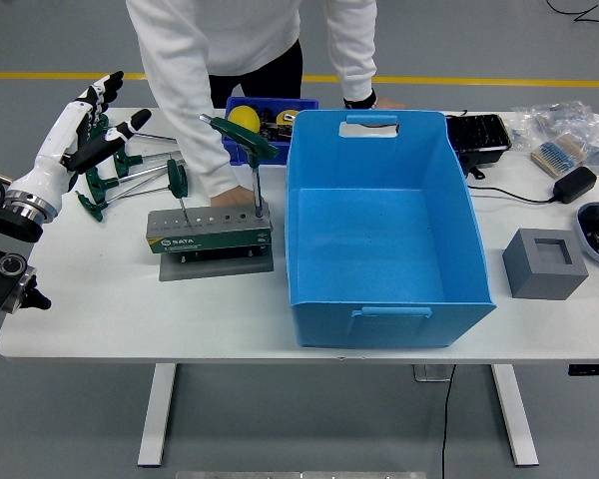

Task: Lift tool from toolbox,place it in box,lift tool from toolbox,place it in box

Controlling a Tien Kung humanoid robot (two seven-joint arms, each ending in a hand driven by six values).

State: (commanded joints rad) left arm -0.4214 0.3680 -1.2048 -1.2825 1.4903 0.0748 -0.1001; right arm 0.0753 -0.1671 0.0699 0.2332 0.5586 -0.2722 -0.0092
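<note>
A grey-green tool holder [210,232] stands on a grey plate left of the big blue box [379,230]. Two green T-handle tools stand in it: a small one [177,181] at the left and a tall one [243,140] at the right. Several loose green T-handle tools [120,170] lie on the table at the far left. My left hand [92,122] is open, fingers stretched out, raised above those loose tools. The blue box is empty. A person's hand [232,196] rests on the table behind the holder.
A small blue bin [268,104] with a yellow ball [244,119] sits behind the holder. A grey block [544,263], a black tray [477,135], a charger [576,184] and bagged parts [559,135] lie at the right. The person's other hand [374,100] rests behind the box.
</note>
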